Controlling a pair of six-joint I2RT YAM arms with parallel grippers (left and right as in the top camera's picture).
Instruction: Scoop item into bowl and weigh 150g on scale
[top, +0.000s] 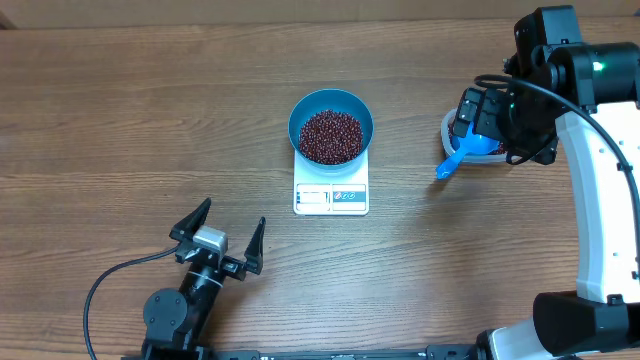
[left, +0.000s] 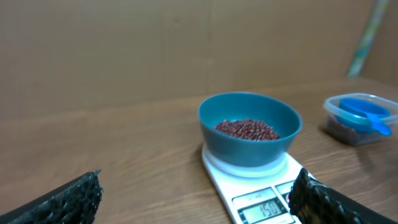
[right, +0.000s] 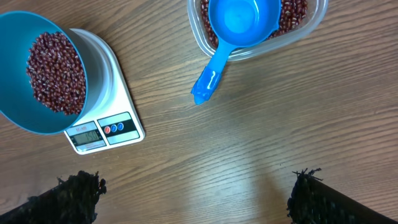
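Overhead, the left gripper (top: 235, 211) sits at the near left of the wooden table (top: 120, 120), its two black fingers spread wide apart and holding nothing. A black cable (top: 98, 285) loops beside its arm. Bare wood lies between it and the scale.

At the centre stands the scale (top: 331, 198), white and square, with its display strip on the near edge. The bowl (top: 298, 118) rests on its platform, upright and bright blue, overhanging the platform at the sides. The beans (top: 331, 136) lie inside it as a low dark red-brown heap, well below the rim. In the left wrist view the lit display (left: 267, 210) seems to read 150, though the digits are soft. The right wrist view shows small red and blue buttons (right: 114, 129) beside the display. Print on them is too small to read, and no brand name can be made out.

To the right, well apart from the scale, is a clear plastic tub (right: 314, 22) with more beans in it. A small blue scoop (right: 242, 18) lies in the tub, cup up. Its handle (right: 207, 81) sticks out over the near-left rim and slopes down towards the table. From above, the right arm's black wrist (top: 500, 110) covers much of the tub, so only its left rim and the scoop handle show.

The right gripper (right: 194, 183) hangs above the wood just beside the tub, its fingers standing wide apart and empty. White arm links (top: 600, 200) run along the right edge, with a green light (top: 598, 67) at the far end.
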